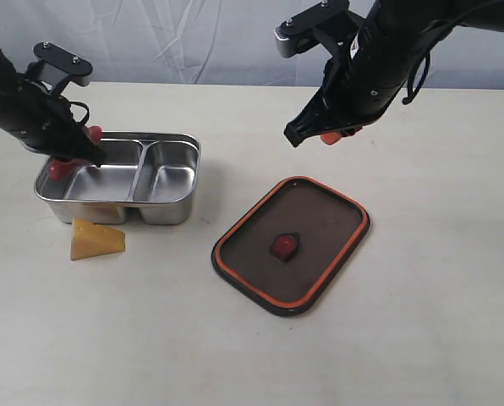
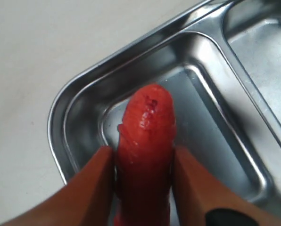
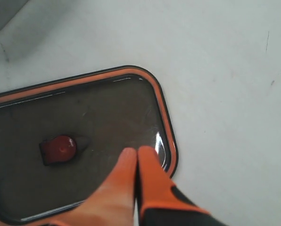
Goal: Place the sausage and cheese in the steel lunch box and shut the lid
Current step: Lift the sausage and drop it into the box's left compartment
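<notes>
Sausage is clamped in the left gripper over the box's larger compartment, the right gripper is held clenched, empty, above the lid, and cheese is laid beside the box.

Soft, even light; close views blurred.
The table was bright with faint shadows. The steel lunch box threw glare off its rim, the lid a small glint. The sausage and orange fingers at the lower edges were out of focus.
</notes>
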### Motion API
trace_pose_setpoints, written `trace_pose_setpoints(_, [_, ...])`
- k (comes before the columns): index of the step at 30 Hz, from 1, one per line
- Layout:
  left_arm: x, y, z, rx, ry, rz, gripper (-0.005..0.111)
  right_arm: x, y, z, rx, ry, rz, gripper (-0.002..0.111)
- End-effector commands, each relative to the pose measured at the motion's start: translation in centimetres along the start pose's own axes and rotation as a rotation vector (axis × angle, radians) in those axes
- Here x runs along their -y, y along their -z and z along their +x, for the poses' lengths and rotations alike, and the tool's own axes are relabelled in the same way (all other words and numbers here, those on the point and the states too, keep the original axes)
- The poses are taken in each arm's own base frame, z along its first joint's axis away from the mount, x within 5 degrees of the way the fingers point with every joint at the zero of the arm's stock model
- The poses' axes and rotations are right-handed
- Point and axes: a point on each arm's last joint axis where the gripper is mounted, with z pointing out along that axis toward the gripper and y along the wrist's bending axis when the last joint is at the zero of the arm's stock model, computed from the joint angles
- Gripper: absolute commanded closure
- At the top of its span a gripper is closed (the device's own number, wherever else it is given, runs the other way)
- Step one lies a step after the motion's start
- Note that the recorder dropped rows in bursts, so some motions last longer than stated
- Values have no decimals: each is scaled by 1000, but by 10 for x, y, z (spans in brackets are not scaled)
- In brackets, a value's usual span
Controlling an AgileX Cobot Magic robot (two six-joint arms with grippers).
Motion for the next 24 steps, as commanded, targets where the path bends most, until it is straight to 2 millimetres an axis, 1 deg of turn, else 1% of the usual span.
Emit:
trace_pose_setpoints(1, [0, 2, -3, 23, 29, 3, 66, 2, 3, 1, 7, -5, 3, 109])
trace_pose_setpoints(3, [0, 2, -3, 19, 28, 5, 55, 2, 3, 1, 7, -5, 3, 109])
trace_pose_setpoints(6, [1, 2, -2, 8, 28, 12, 47, 2, 3, 1, 7, -5, 3, 109])
trace_pose_setpoints(10, [1, 2, 0, -4, 28, 20, 46, 2, 3, 1, 5, -1, 8, 109])
trace_pose_setpoints(13, [2, 8, -1, -10, 10, 27, 46, 3, 3, 1, 5, 1, 9, 109])
trace_pose_setpoints(17, [7, 32, 1, -57, 0, 71, 46, 5, 3, 3, -19, 23, 33, 109])
trace_pose_setpoints(20, [16, 58, 7, -127, -2, 141, 46, 6, 3, 4, -35, 32, 43, 109])
trace_pose_setpoints(24, [26, 91, 12, -177, 10, 226, 46, 6, 3, 4, -30, 35, 47, 109])
